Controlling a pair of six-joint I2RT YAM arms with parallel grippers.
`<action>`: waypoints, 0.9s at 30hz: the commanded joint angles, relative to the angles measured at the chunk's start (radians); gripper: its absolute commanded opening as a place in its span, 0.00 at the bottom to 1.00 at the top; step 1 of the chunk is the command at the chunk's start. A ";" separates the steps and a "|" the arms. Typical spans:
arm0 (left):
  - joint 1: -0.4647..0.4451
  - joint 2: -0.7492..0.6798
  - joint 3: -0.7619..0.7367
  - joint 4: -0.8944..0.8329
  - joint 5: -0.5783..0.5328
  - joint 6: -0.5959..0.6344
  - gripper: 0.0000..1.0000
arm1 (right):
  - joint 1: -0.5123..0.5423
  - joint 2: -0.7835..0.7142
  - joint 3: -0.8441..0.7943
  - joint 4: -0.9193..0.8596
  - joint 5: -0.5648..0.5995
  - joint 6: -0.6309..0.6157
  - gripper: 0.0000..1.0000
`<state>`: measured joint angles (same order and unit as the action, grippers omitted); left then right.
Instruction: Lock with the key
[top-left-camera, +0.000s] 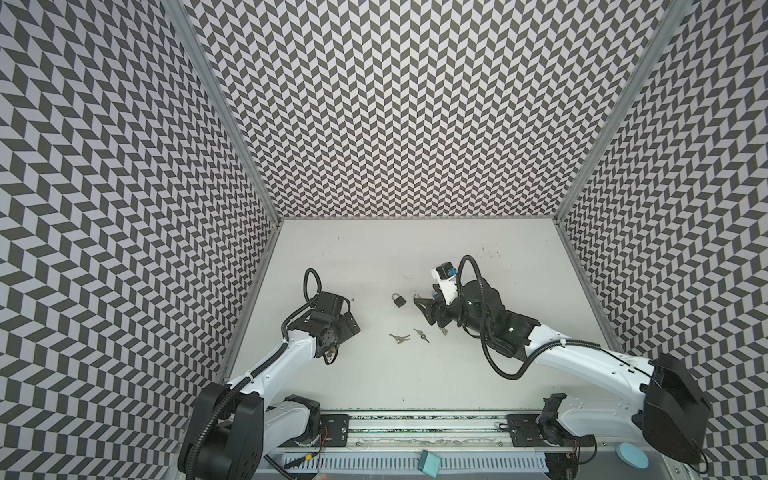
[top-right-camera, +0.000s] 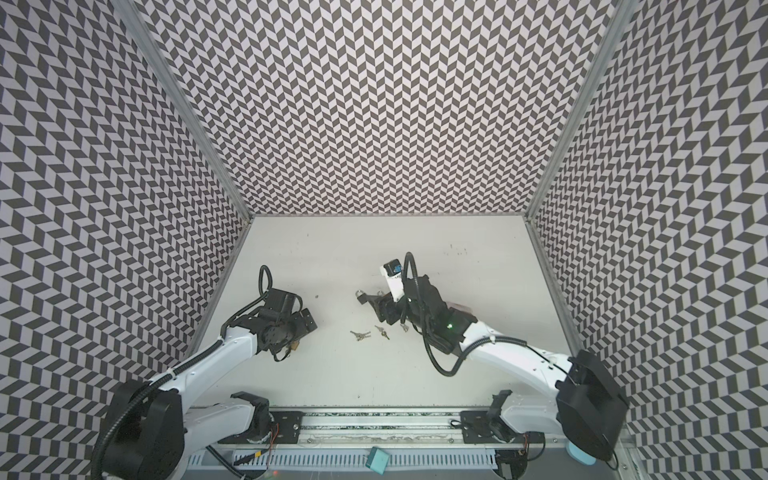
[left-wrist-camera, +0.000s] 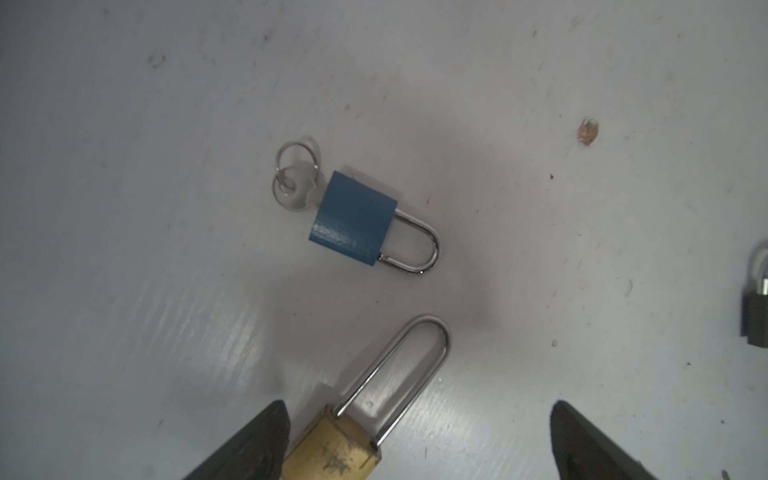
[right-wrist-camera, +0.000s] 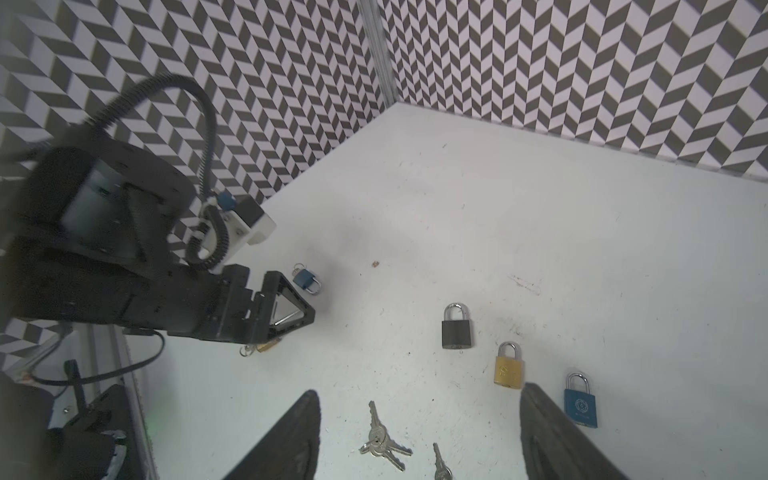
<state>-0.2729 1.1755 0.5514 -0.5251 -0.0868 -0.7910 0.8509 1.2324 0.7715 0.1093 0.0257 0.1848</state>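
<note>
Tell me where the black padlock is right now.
In a top view the black padlock lies near the middle, just left of the right pincer and beyond the bunch of keys; the right wrist view shows a brass padlock beside it.

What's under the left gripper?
A long-shackle brass padlock lies on the table beneath the open left gripper, shackle fully visible. The picture's lower edge cuts off part of its body.

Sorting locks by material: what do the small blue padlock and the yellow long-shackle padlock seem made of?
Small blue padlock: probably metal under a blue coating, satin sheen; shackle bright, mirror-like steel. Yellow long-shackle padlock: looks like brass, dull with pale worn patches; shackle chrome-bright.
</note>
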 joint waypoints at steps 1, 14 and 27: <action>-0.013 0.027 0.008 0.008 -0.027 -0.018 0.98 | 0.007 -0.040 -0.027 0.047 0.016 0.003 0.73; -0.170 0.029 0.000 -0.012 -0.018 -0.130 0.77 | 0.005 -0.064 -0.055 0.052 0.042 -0.008 0.71; -0.188 -0.076 0.020 0.141 0.064 -0.085 0.83 | 0.037 -0.058 -0.139 0.110 -0.026 -0.018 0.68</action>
<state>-0.4736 1.1824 0.5682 -0.4686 -0.0502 -0.8883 0.8635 1.1843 0.6491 0.1425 0.0254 0.1761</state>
